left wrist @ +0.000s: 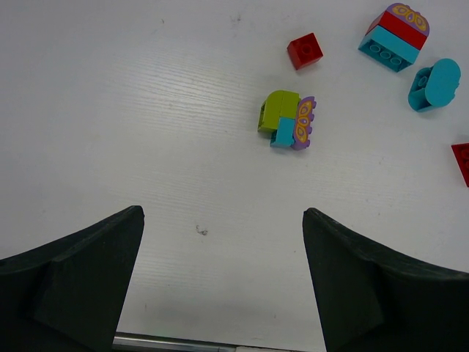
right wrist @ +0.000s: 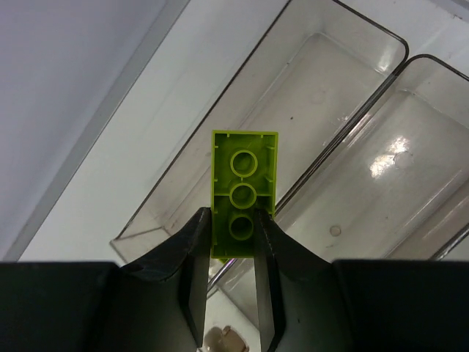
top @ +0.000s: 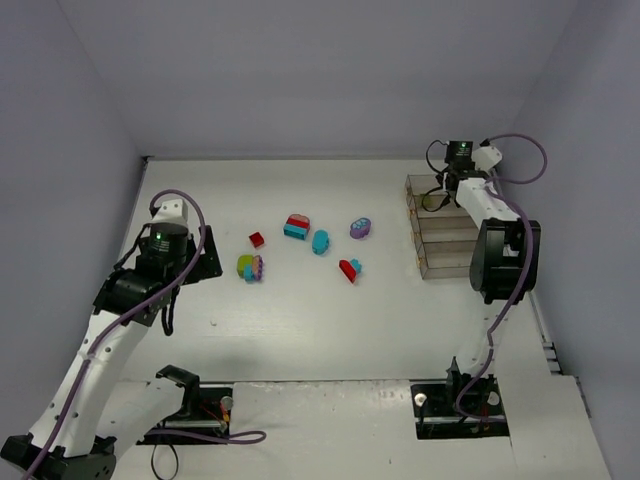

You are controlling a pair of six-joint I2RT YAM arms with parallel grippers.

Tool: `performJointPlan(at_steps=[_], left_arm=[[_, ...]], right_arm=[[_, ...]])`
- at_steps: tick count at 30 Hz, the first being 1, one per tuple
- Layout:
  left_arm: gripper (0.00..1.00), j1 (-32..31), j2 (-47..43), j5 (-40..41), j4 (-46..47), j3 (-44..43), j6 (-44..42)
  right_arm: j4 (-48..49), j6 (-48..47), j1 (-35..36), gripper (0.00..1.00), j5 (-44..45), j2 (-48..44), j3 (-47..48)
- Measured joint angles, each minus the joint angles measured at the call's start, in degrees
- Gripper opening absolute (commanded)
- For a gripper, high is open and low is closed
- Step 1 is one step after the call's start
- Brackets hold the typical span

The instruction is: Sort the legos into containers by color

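Note:
My right gripper (right wrist: 233, 224) is shut on a lime green lego (right wrist: 244, 183), held underside up above the far bin (right wrist: 322, 59) of the row of clear containers (top: 445, 230). My left gripper (left wrist: 223, 220) is open and empty over bare table, at the left (top: 165, 245). Ahead of it lie a green, teal and purple clump (left wrist: 287, 121), a small red brick (left wrist: 305, 50), a purple, red and teal stack (left wrist: 394, 37) and a teal piece (left wrist: 434, 83). The top view also shows a purple piece (top: 361, 228) and a red and teal pair (top: 350, 268).
The bins stand at the right side near the wall (top: 570, 150). The bin (right wrist: 396, 176) next to the far one looks empty. The arm bases (top: 460, 400) sit at the near edge.

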State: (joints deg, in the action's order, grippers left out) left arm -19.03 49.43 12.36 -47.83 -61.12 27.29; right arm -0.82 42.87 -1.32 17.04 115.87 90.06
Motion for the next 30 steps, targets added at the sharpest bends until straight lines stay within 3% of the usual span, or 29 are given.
performJointPlan(at_steps=[6,12,18,30], left_arm=[[0.83,0.00,0.39,0.66,0.00,0.00,0.33],[0.83,0.00,1.05,0.87,0.02,0.00,0.55],[0.83,0.00,1.55,1.05,0.02,0.00,0.63],[0.83,0.00,1.97,1.03,0.07,0.00,0.59]], right_arm=[[-0.61,3.63,-1.14,0.06,-0.17,3.96,2.78],[-0.72,5.49,-1.27,0.30,-0.42,5.01,4.52],[-0.63,6.51,-1.36,0.41,-1.05,5.33,5.01],[0.52,1.55,-1.16,0.43,-5.53,6.23,5.05]])
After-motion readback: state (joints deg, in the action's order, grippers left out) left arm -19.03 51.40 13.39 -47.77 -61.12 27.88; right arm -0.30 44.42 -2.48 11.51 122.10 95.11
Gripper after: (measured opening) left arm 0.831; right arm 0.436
